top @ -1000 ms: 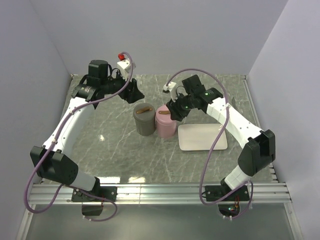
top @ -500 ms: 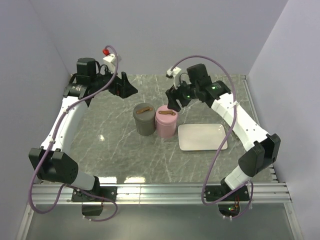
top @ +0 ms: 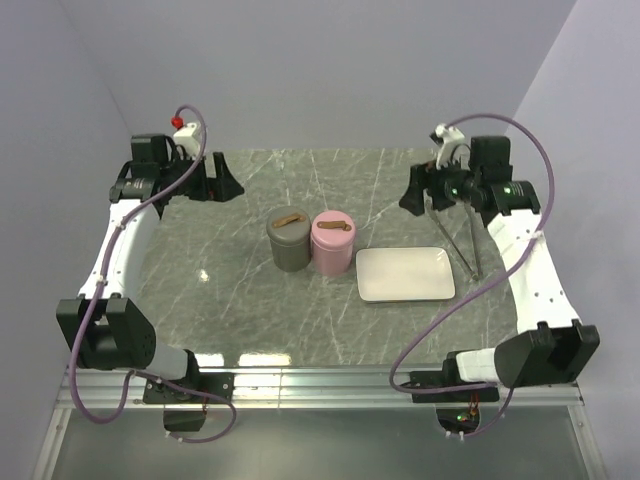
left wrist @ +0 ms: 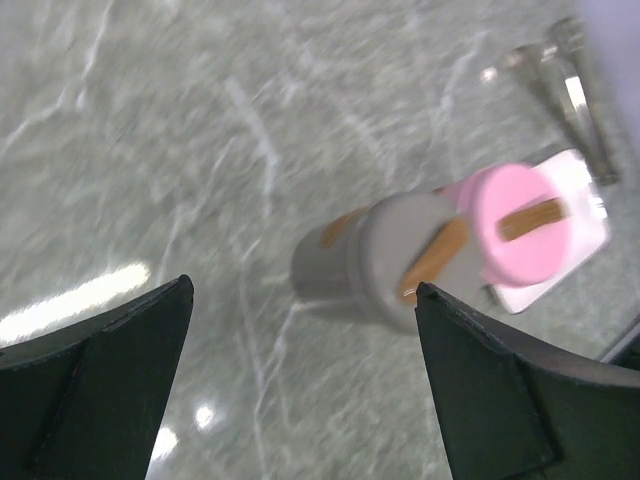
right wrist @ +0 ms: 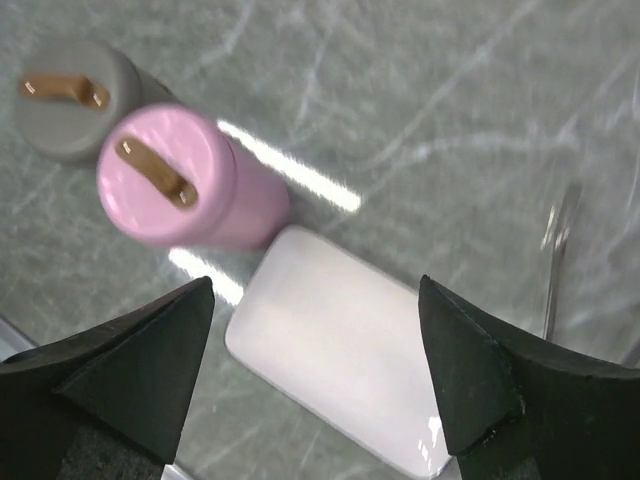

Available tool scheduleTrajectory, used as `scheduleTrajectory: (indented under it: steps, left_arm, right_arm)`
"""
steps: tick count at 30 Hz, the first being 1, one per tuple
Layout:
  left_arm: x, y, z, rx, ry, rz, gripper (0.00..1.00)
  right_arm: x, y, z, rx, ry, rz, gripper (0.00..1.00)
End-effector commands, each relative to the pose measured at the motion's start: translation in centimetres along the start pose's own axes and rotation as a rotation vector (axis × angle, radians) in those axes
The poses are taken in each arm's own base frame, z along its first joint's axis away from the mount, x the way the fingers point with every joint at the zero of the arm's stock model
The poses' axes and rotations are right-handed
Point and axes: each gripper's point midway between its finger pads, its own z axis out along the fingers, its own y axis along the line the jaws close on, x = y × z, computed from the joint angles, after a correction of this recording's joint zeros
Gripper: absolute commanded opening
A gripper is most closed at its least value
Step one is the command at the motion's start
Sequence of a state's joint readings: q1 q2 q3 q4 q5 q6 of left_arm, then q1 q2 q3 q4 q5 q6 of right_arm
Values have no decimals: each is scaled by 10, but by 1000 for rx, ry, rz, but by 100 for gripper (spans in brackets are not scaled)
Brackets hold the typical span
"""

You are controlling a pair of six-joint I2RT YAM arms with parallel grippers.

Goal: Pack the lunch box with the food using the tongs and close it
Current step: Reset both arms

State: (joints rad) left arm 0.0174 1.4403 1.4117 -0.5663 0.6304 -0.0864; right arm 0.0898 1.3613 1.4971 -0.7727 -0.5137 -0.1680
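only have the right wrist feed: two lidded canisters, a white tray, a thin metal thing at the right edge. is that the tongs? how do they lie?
Observer: Yes. In the top view the tongs lie flat on the table just right of the tray. Their arms seem to meet at the near end, and nothing grips them.
Operator: left arm?
Observer: The left gripper is over the far left of the table, well clear of the grey canister, jaws open and empty.
Operator: my gripper vs the tongs?
Observer: The right gripper hangs above the table beside the tongs' far end, on its left, jaws open and empty.
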Motion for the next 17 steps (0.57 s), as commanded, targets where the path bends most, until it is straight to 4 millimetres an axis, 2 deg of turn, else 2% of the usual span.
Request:
scheduleTrajectory:
  steps: [1,2,3,4,5,6,7,8,11,13,17]
  left_arm:
    - [15,18,-12,-101,16,45,99]
    - [31,22,-11,-112,51,29,99]
    - [37,29,-12,-130,62,69,99]
    - [53,34,-14,-156,82,63,99]
    - [59,36,-14,-164,84,67,99]
    - [64,35,-18,-167,83,87,99]
    - [77,38,-17,-172,106,78,99]
    - [81,40,-18,-184,107,82,99]
    - [91,41,-21,-196,113,75,99]
    - [94,39,-25,-192,107,70,99]
    - [90,32,-27,-165,87,69,100]
  right_arm:
    - [31,0,-11,-6,30,50,90]
    - [49,-2,-8,-5,64,70,90]
    - [55,-1,-10,-2,64,69,90]
    - [60,-1,-9,-2,68,61,90]
    - [76,-2,-5,-1,91,75,91]
    - [79,0,-6,1,84,77,91]
    - [85,0,-5,-2,94,74,91]
    - [97,1,-2,-7,116,86,92]
    - [112,3,1,-14,134,100,92]
    - [115,6,1,-22,135,106,93]
    - [107,12,-3,-31,110,93,93]
